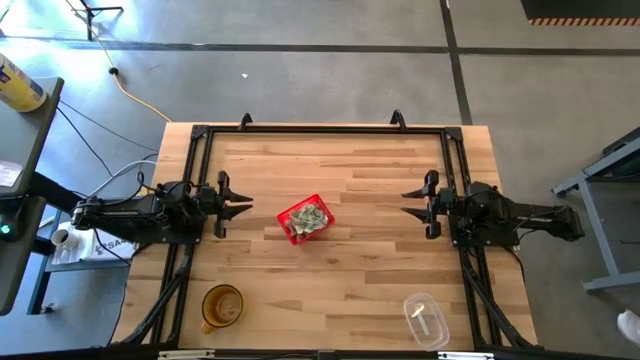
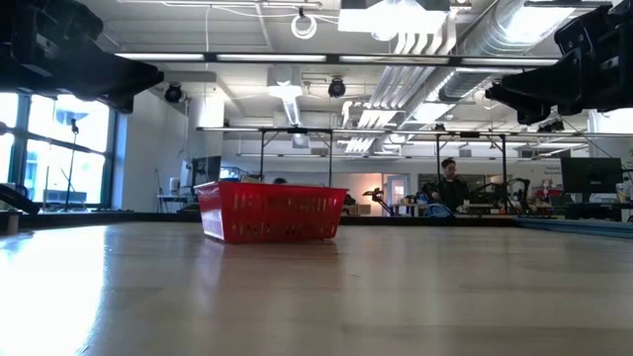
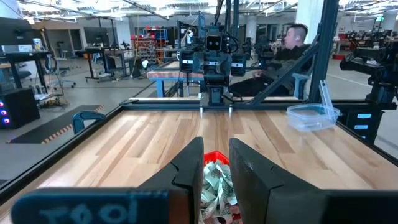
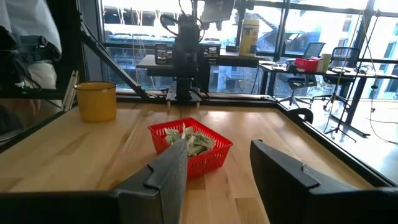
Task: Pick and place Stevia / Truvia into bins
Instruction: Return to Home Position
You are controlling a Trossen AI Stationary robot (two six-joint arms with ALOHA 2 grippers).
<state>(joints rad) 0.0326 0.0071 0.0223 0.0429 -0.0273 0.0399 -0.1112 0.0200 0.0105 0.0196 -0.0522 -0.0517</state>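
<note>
Overhead, table-level and facing wrist views share the basket [image 2: 272,220].

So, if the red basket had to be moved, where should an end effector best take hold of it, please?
Probably pinch one side wall of the basket at its rim, straight down from above: it stands upright and open-topped, the slotted wall is thin, and the packets fill its middle.

Little lettering can be read anywhere: pale marks on the left gripper [image 3: 216,155] body, lower left of the left wrist view, and print on the white bag [image 1: 100,245] at the high view's left edge are only partly legible.
</note>
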